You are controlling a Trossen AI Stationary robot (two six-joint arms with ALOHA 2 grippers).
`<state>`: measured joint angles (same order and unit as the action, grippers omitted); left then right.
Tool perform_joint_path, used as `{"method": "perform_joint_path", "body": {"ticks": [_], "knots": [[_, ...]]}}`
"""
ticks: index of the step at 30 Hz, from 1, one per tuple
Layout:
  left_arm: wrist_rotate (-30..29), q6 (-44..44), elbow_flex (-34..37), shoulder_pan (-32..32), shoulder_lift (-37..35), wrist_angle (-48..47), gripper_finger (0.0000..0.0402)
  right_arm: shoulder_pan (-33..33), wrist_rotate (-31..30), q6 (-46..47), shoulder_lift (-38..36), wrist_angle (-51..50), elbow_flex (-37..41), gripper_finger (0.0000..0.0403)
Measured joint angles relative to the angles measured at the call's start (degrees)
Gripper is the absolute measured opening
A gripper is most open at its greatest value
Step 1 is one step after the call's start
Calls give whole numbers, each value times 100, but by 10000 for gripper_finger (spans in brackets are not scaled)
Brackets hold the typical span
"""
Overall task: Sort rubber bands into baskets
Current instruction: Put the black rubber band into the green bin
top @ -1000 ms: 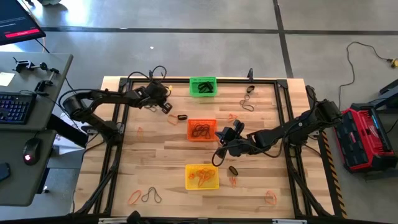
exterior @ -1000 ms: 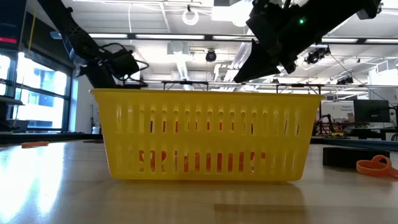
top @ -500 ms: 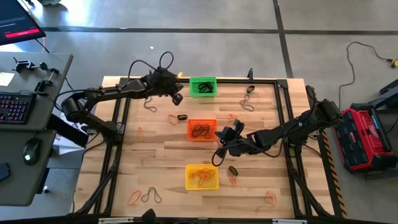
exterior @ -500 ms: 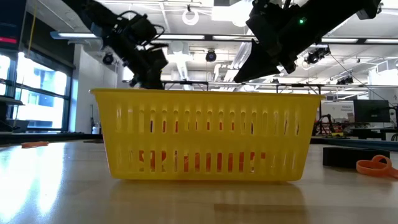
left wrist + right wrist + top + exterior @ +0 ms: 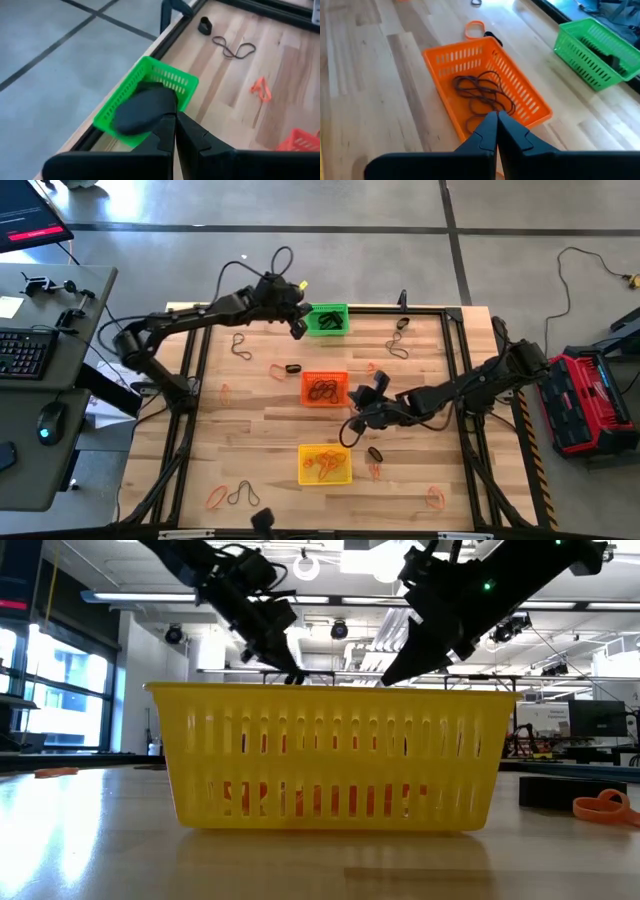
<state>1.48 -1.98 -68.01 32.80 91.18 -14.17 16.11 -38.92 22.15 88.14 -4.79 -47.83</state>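
Observation:
My left gripper (image 5: 297, 329) is shut on a short thick black rubber band (image 5: 141, 111), just off the left side of the green basket (image 5: 327, 318), which holds black bands. My right gripper (image 5: 352, 397) is shut, with nothing visible between its fingers, at the right side of the orange basket (image 5: 324, 388); this basket holds thin dark bands (image 5: 482, 93). The yellow basket (image 5: 325, 464) holds orange bands and stands nearer the front. Loose bands lie flat on the table, among them thick black ones (image 5: 292, 368) (image 5: 375, 453). My left gripper pinches the thick black band by one end (image 5: 163, 107) between its two fingertips. The rest of the band sticks out past the fingertips. The band is lifted clear, in the air over the green basket's wall (image 5: 131, 95).
More loose bands lie about: thin dark ones (image 5: 240, 345) (image 5: 398, 348) (image 5: 243, 496), orange ones (image 5: 215, 498) (image 5: 435, 498) (image 5: 374, 367). A black frame (image 5: 455, 360) runs around the wooden table. A desk with a keyboard (image 5: 25, 352) stands to the left.
My left gripper has gone toward the table's right and far edges, from the table's far left to the green basket, carrying the thick black band clear of the table.

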Motion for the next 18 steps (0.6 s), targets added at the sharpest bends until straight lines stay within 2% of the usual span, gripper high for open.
{"method": "perform_joint_path", "body": {"ticks": [10,18], "knots": [[345,-207,-1129,-15,1458,-483,0,-97,172,-321,0,17,0,0],[558,-375,-1386,106,2095,-550,0,-112,191,-319,0,15,0,0]]}}
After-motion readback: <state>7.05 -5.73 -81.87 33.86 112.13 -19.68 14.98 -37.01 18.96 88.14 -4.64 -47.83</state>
